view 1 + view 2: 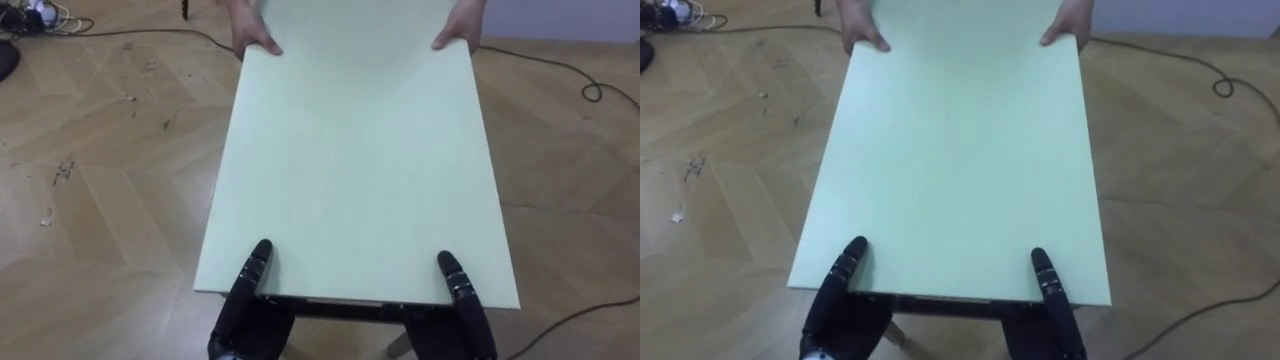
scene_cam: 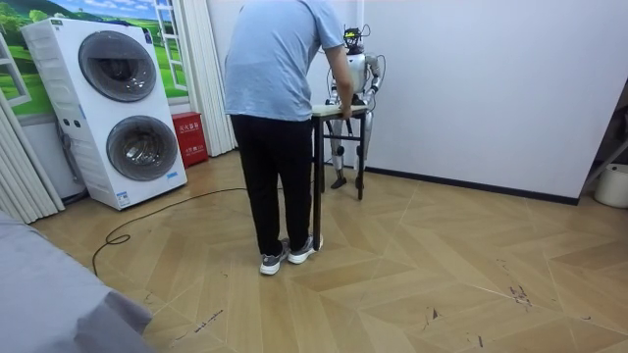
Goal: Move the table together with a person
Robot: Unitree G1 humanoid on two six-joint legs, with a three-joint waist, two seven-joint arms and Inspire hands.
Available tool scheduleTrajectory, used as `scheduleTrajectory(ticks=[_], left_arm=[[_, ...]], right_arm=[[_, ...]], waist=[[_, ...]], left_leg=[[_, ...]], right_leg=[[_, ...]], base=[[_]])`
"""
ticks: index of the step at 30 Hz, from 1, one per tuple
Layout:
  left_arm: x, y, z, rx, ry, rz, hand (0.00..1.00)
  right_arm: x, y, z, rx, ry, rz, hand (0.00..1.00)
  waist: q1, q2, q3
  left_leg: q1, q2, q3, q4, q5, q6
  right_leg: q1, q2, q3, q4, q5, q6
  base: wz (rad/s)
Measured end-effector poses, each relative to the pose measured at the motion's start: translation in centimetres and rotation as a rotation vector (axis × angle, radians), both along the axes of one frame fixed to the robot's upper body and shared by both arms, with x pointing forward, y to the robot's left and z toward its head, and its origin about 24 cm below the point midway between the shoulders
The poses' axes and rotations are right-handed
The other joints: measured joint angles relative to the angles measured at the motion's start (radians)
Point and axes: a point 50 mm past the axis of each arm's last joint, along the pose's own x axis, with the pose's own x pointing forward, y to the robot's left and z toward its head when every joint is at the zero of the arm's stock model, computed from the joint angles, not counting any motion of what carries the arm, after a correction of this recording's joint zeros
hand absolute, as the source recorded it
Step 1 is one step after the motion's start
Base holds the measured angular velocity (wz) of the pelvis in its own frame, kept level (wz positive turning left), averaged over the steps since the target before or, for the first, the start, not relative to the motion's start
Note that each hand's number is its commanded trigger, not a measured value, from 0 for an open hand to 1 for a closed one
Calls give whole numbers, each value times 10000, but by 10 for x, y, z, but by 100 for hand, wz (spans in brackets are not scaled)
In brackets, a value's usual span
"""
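Note:
A pale green table (image 1: 350, 150) stretches away from me, its near edge at my hands. My left hand (image 1: 250, 285) grips the near left edge, thumb on top and fingers under the board. At the near right edge my right hand (image 1: 462, 292) holds it the same way. At the far end a person's two hands (image 1: 255, 40) (image 1: 455, 35) hold the far corners. In the room view the person (image 2: 275, 98) stands with their back to the camera, bent over the table (image 2: 334, 112), and I stand opposite by the white wall.
Dark cables (image 1: 590, 80) lie on the wooden floor to the far right and far left of the table. A stacked washer and dryer (image 2: 113, 108) and a red box (image 2: 189, 137) stand at the room view's left. A grey surface (image 2: 49, 294) fills its lower left.

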Motion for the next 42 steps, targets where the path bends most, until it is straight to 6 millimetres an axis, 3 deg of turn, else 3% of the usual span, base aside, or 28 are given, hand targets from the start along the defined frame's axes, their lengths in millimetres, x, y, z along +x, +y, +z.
scheduleTrajectory(ticks=[4, 9, 18, 23, 29, 37, 42], left_arm=[[0, 0, 1, 8, -35, 28, 100], [1, 1, 1, 48, -74, 115, 100], [1, 2, 2, 78, -125, 135, 100], [1, 0, 2, 14, -138, 186, 100], [2, 1, 3, 39, -162, 180, 100], [3, 1, 3, 53, -178, 123, 100], [5, 0, 3, 122, -160, -105, 100]], right_arm=[[1, 1, 0, -36, -49, -24, 100], [1, 1, 1, -112, -83, -18, 100], [2, 2, 1, -117, -114, -6, 100], [4, 1, 2, -146, -149, 16, 100], [5, 0, 3, -183, -189, 57, 100], [5, 1, 3, -195, -165, 51, 100], [1, 2, 1, -54, -28, -173, 100]], waist=[[240, -10, -5], [246, -53, -24], [223, -81, -26], [173, -77, -24], [-275, 92, -24], [-266, 257, 33], [-398, 267, 35]], left_leg=[[-32, 97, 260, -98, 23, 39], [-66, 138, 259, -280, 103, 94], [-73, 162, 104, -297, 93, 74], [-130, 189, 29, -267, 75, 44], [-271, 106, -496, -286, 80, 50], [-211, 61, -650, -311, 84, 59], [-240, -293, -1379, -216, 74, 114]], right_leg=[[-22, 234, 203, -458, 323, 13], [114, 436, 166, -1034, 622, 54], [182, 617, 528, -1189, 666, 98], [255, 567, 441, -1213, 599, 86], [428, 484, -10, -1349, 532, 158], [407, 343, -69, -983, 453, 228], [354, -114, -111, -94, -141, 387]], base=[[-20], [-1], [2], [5], [23], [8], [38]])
